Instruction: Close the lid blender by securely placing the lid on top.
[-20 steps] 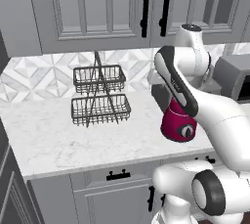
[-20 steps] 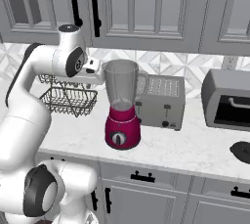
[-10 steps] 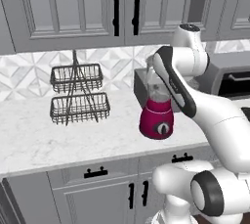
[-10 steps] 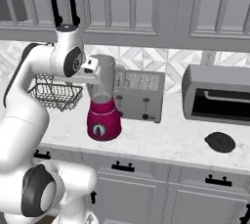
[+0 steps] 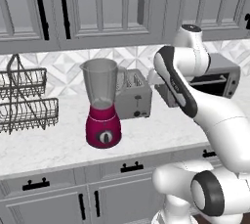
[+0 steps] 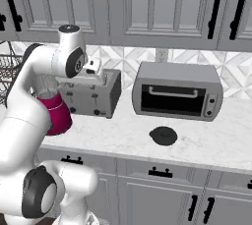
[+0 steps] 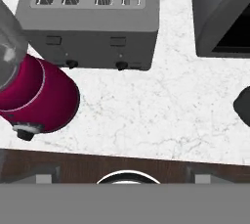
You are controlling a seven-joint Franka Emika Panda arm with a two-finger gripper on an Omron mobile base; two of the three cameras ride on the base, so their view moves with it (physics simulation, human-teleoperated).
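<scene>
The white arm rises from the base at the near edge of the scene and folds back on itself: its lower links climb up and away, bend at a dark elbow joint, and end at a rounded upper joint high in front of the cabinet doors. The hand hangs from there, held well above the desk and facing down onto it. Whether the fingers stand apart or together cannot be told.

The tabletop (image 7: 161, 115) looks like veined white marble. The blender (image 5: 102, 105) has a glossy crimson base and clear grey jar; the toaster (image 7: 93, 17) brushed metal; the lid (image 6: 163, 135) matt black.
</scene>
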